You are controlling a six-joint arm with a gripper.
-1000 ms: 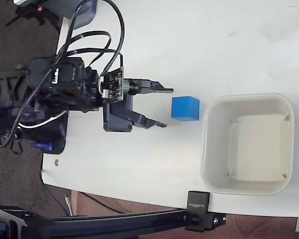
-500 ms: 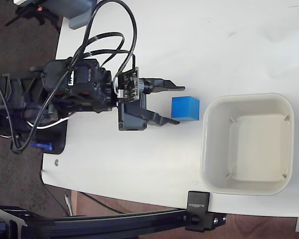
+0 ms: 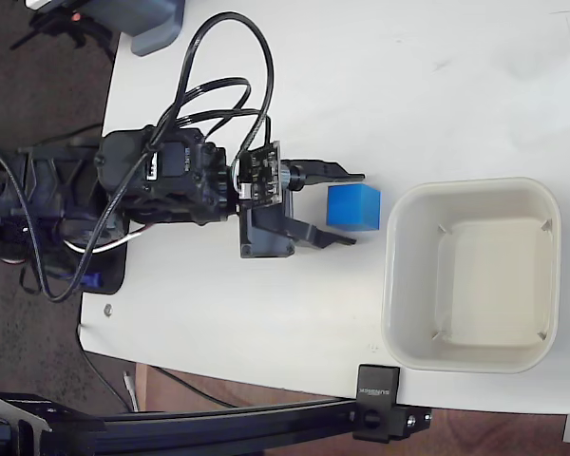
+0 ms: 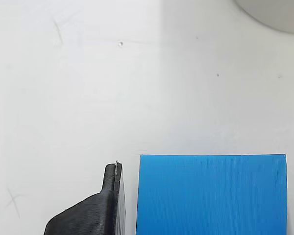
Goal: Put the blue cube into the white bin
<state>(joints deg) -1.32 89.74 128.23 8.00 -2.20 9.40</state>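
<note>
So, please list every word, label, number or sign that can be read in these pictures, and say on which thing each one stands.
Nothing can be read for certain.
Black clamp at the table's lower edge, fixed view: a short line of pale print, too small to read.
Arm's motor body: a small white label, blurred.
Blue cube, white bin, fingers: no text.

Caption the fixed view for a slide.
Open end effector straddles the blue cube beside the white bin.

The blue cube (image 3: 353,207) is sitting flat on the table, just left of the white bin (image 3: 472,361) in the fixed view. The square bin is lying open side up with nothing inside.
</note>
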